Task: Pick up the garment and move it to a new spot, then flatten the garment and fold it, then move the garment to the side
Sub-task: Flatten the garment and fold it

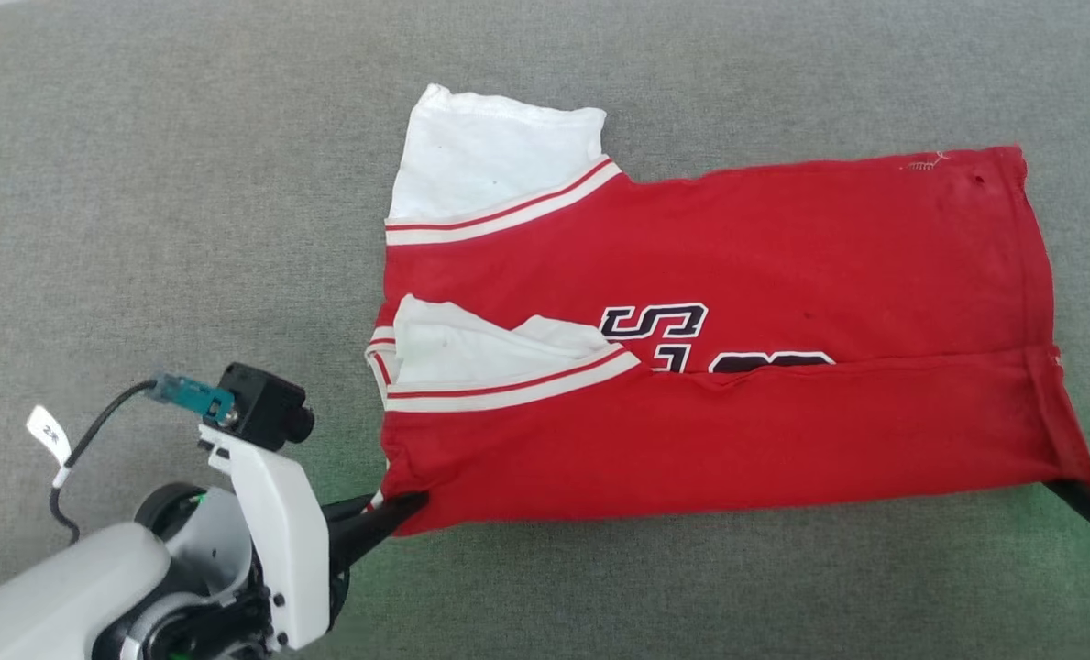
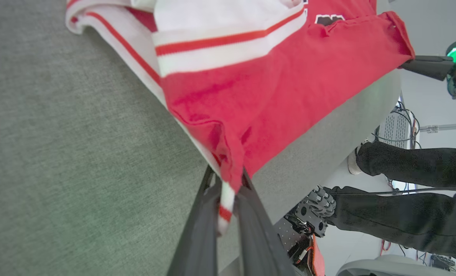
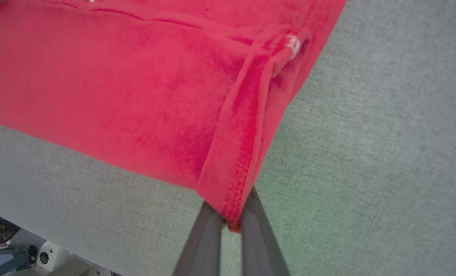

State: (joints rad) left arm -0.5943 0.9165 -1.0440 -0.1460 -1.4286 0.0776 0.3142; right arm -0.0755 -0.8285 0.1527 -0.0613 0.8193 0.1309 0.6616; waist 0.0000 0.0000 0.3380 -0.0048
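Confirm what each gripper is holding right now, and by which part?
Both hold the garment. The left gripper pinches its near corner at the striped-trim end; the right gripper pinches the near corner of the plain red hem.

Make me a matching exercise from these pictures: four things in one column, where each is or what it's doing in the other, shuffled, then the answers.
1. left hand
2. right hand
3. far white sleeve panel
4. black lettering

A. shut on the plain red hem corner
B. partly hidden under a folded red edge
C. shut on the striped-trim corner of the bright red soft-fabric garment
D. flat on the grey cloth surface

Pairs: 1-C, 2-A, 3-D, 4-B
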